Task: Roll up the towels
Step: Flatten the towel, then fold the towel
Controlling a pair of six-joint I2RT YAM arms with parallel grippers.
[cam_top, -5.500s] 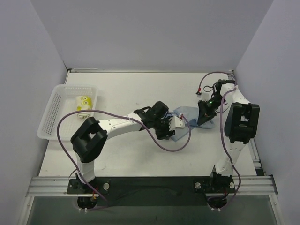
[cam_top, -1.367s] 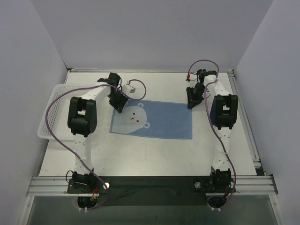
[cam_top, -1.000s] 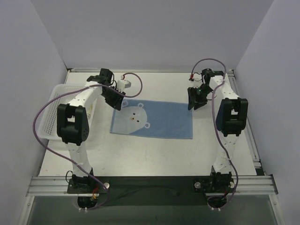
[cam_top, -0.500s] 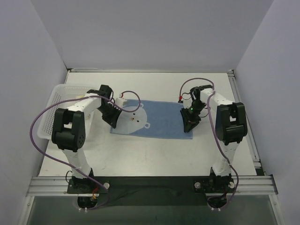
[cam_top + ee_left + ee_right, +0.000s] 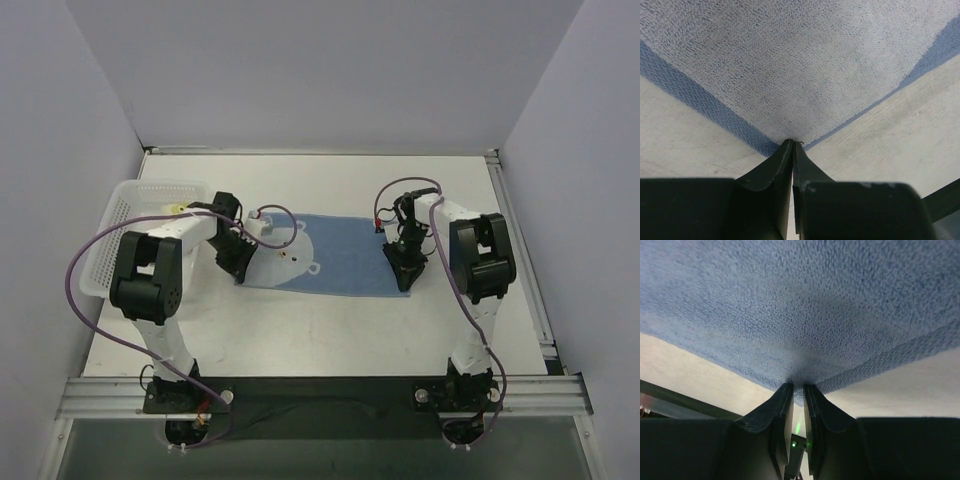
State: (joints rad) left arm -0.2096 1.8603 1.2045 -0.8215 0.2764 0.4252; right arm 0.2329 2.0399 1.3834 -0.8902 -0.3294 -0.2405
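Observation:
The light blue towel (image 5: 350, 258) lies spread flat on the table, with a white bear-face print (image 5: 285, 255) at its left end. My left gripper (image 5: 240, 264) is shut on the towel's near-left corner; in the left wrist view the jaws (image 5: 792, 145) pinch the corner of the towel (image 5: 805, 65). My right gripper (image 5: 404, 272) is part open at the near-right corner; in the right wrist view it (image 5: 798, 388) is at the edge of the towel (image 5: 805, 300). Only a yellow bit of the cream towel (image 5: 178, 208) shows in the basket, behind my left arm.
The white mesh basket (image 5: 120, 235) stands at the table's left edge, close beside my left arm. Purple cables loop off both arms over the table. Walls close in the left, back and right sides.
The blue towel went from crumpled to spread flat. Both grippers left its far corners, came toward the near edge and are now at the near corners.

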